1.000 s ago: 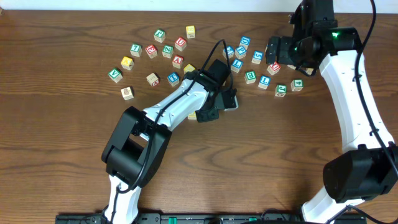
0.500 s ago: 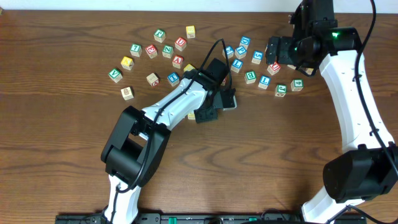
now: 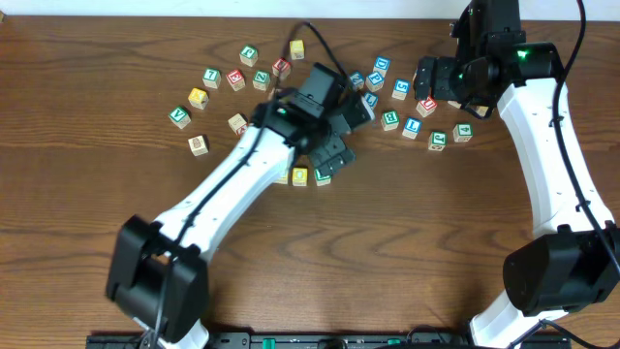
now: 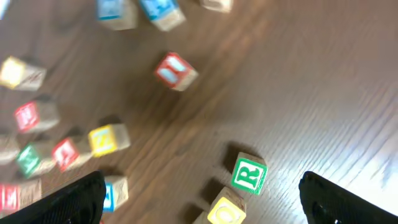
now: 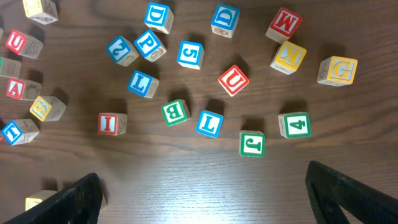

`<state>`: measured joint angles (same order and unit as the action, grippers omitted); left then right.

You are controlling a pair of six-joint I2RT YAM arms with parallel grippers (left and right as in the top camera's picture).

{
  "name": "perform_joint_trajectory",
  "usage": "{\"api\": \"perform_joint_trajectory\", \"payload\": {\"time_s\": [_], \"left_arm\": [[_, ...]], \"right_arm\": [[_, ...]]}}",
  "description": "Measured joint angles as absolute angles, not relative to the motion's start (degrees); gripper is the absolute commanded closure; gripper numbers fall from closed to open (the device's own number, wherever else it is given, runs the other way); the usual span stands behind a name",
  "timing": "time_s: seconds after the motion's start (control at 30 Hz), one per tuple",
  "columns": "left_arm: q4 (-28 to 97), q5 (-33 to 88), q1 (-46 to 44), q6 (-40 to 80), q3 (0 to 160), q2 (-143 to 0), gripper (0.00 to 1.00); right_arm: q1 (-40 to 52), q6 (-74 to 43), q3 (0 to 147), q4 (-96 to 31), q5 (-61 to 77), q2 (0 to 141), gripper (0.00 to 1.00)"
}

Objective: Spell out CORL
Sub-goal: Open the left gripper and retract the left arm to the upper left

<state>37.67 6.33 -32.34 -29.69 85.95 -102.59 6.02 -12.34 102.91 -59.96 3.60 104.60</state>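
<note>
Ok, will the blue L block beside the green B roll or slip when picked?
Likely rigid: the L block looks like wood. Flat faces suggest it slides rather than rolls. The B block sits close, so a push may nudge it.

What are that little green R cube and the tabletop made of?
Green R cube: looks like pale wood, with bare tan sides and a letter face painted or printed in green and white. Tabletop: dark brown with streaky grain and a slight sheen; real wood or laminate, cannot tell.

Left tool (image 4: pixel 211 198) opened and pulled back, green R cube (image 4: pixel 249 175) released beside yellow cube (image 4: pixel 225 212)
</note>
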Motion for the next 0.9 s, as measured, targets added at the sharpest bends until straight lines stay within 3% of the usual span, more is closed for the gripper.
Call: {"api": "perform_joint_trajectory", "payload": {"time_s": [0.33, 0.9], "left_arm": [[42.09, 6.94, -20.97, -8.78, 85.95, -94.83, 0.02], [48.73, 6.94, -3.73, 1.1, 85.95, -92.25, 0.02]], "right_arm": [[6.02, -12.34, 102.91, -59.86, 3.6, 104.6, 0.01], [6.02, -12.34, 102.91, -57.8, 3.62, 104.6, 0.01]]}}
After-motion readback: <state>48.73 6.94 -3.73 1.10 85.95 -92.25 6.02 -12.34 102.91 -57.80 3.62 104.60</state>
